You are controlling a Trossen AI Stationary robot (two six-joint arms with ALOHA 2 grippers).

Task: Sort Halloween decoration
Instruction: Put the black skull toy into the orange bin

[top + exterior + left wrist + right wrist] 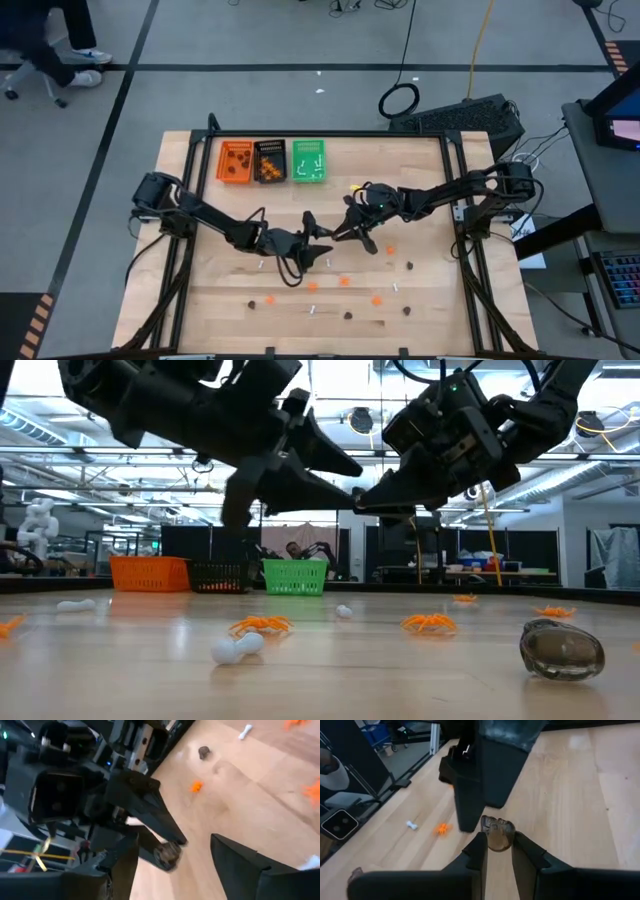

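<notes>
A wide workshop floor with taped lines surrounds the wooden table [420, 170], and the two dark arms meet above its middle. Along the far edge three small trays stand side by side: orange tray [236, 162], black tray [270, 161] and green tray [309, 161], each holding a few pieces. The left gripper [318, 240] hangs mid-table with its fingers spread apart, holding nothing. The right gripper [496, 851], tip to tip with it, is clenched on a dark brown blob [497, 833] held above the wood. Scattered on the near half lie orange blobs [345, 281], more brown blobs [409, 266] and thin white sticks [312, 310], well apart from the trays.
</notes>
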